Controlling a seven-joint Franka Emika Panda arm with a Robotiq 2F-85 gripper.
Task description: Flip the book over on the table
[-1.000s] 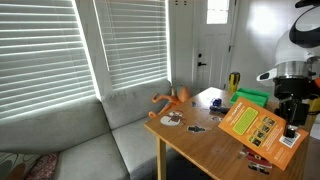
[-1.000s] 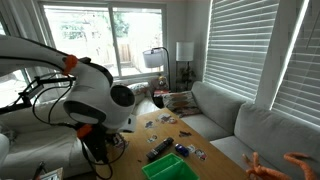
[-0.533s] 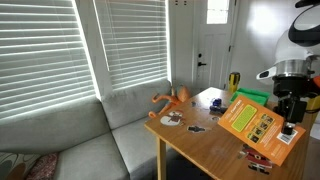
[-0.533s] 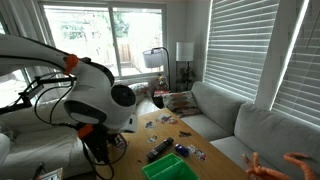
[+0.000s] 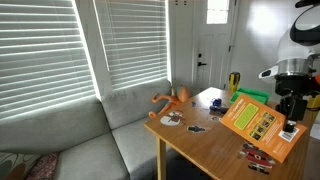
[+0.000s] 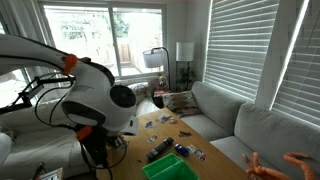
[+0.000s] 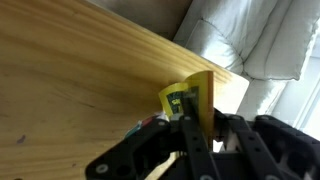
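Note:
The book (image 5: 255, 122), yellow-orange with dark green picture panels, is tilted up off the light wooden table (image 5: 200, 148), its far edge raised toward the arm. My gripper (image 5: 291, 128) is shut on the book's raised edge. In the wrist view the book (image 7: 200, 95) stands edge-on between the black fingers of the gripper (image 7: 197, 125), above the table (image 7: 80, 70). In the exterior view behind the arm, the arm's body hides the book and only part of the table (image 6: 190, 135) shows.
A bright green box (image 5: 252, 96) (image 6: 168, 167) stands behind the book and also shows in the exterior view behind the arm. Small cards (image 5: 172, 118) and a dark remote (image 6: 160, 149) lie on the table. An orange toy (image 5: 172, 98) is on the grey sofa (image 5: 90, 140).
The book's gripped edge has shifted a little at the same height, and the book stands about as steep as a second ago. The arm moved slightly with it.

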